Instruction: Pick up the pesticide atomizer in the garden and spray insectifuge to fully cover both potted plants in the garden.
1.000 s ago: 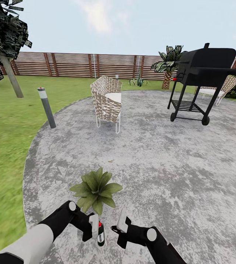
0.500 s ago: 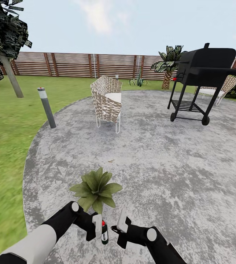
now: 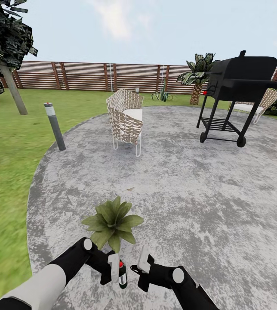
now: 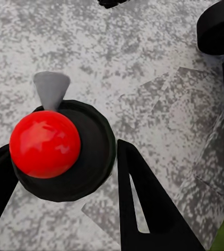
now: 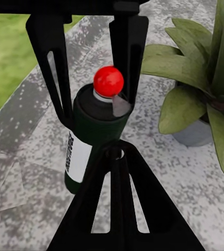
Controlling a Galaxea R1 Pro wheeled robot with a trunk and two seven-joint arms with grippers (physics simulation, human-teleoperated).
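Note:
The pesticide atomizer (image 3: 122,275), a slim dark bottle with a red top and pale label, stands upright over the grey patio (image 3: 177,189). My left gripper (image 3: 115,269) is shut on it. In the left wrist view its black fingers (image 4: 143,204) press both sides of the atomizer (image 4: 65,151). My right gripper (image 3: 143,259) is shut and empty, just right of the bottle. Its closed tips (image 5: 114,150) point at the atomizer (image 5: 93,130). One potted plant (image 3: 112,221), a green rosette in a small grey pot (image 5: 195,133), sits just beyond both grippers.
A wicker chair (image 3: 126,118) and a black grill (image 3: 237,92) stand farther back on the patio. A grey bollard lamp (image 3: 54,126) rises at the lawn's edge on the left. A brown slatted fence (image 3: 91,76) closes the far side.
The left gripper has shifted slightly right with the atomizer, closer to the right gripper. The right arm and the plant have not moved.

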